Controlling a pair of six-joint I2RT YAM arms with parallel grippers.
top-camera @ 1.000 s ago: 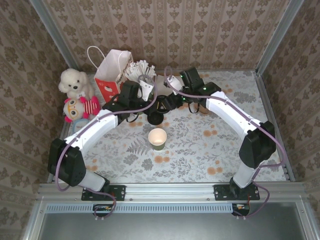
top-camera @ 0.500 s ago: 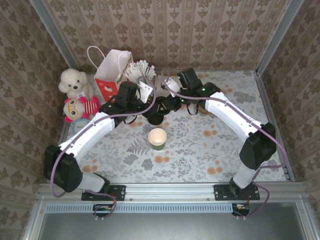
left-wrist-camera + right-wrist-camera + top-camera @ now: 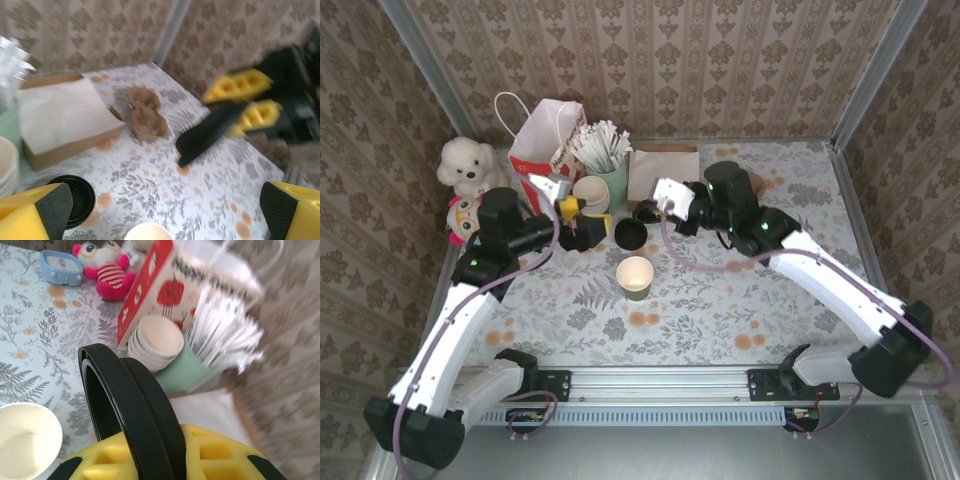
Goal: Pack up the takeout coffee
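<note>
The takeout coffee cup (image 3: 635, 277) is a small green paper cup, cream inside, upright mid-table; its rim shows in the left wrist view (image 3: 145, 232) and the right wrist view (image 3: 25, 445). My right gripper (image 3: 648, 212) (image 3: 165, 455) is shut on a round black lid (image 3: 130, 405), held on edge between the yellow fingers. Another black lid (image 3: 629, 233) (image 3: 75, 200) lies flat on the table just behind the cup. My left gripper (image 3: 588, 225) (image 3: 165, 210) stands open and empty, left of that lid.
A stack of cream cups (image 3: 590, 193), a pale green holder of white sticks (image 3: 610, 160), a red-and-white paper bag (image 3: 545, 140) and a napkin box (image 3: 663, 175) line the back. Plush toys (image 3: 468, 165) sit far left. A brown cup carrier (image 3: 147, 115) lies behind.
My left gripper opened wide and drew back to the left, away from the lids. My right gripper closed on a black lid, and it rose a little.
</note>
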